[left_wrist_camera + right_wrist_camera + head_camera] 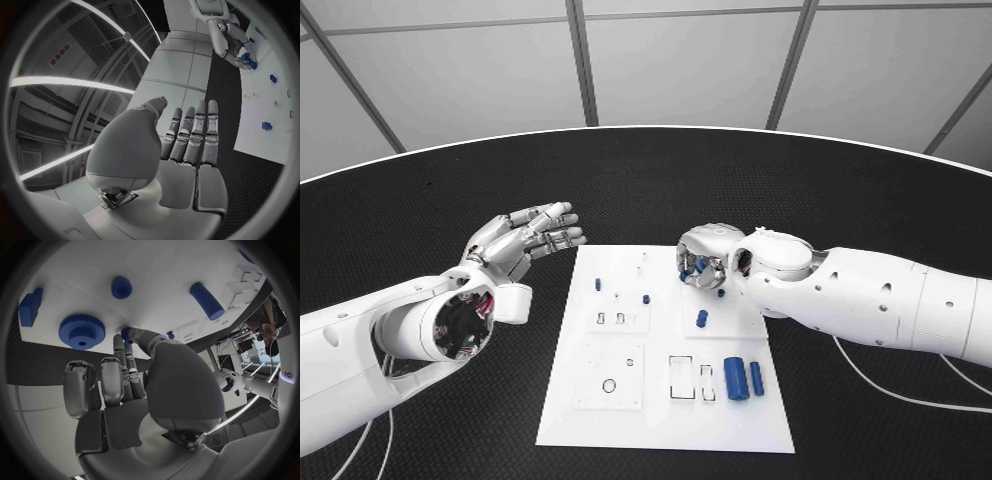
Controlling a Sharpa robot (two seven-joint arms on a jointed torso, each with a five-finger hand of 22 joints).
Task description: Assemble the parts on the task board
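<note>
The white task board point(661, 405) lies in the middle of the black table. My right hand point(704, 262) is low over its far right part. There its thumb and a fingertip pinch a small blue part point(127, 333) that sits on the board point(169, 270). Next to the pinch lies a blue gear point(82, 330). A short blue cylinder point(121, 287), a blue peg point(206, 300) and a blue block point(30, 306) lie further off. My left hand point(524, 240) hovers beside the board's far left edge, fingers stretched out point(190, 135), holding nothing.
Two long blue cylinders point(743, 379) lie side by side on the board's near right, with a small blue piece point(701, 319) above them. Small blue pegs point(597, 284) stand on the left half. Thin cables point(877, 385) run over the table on the right.
</note>
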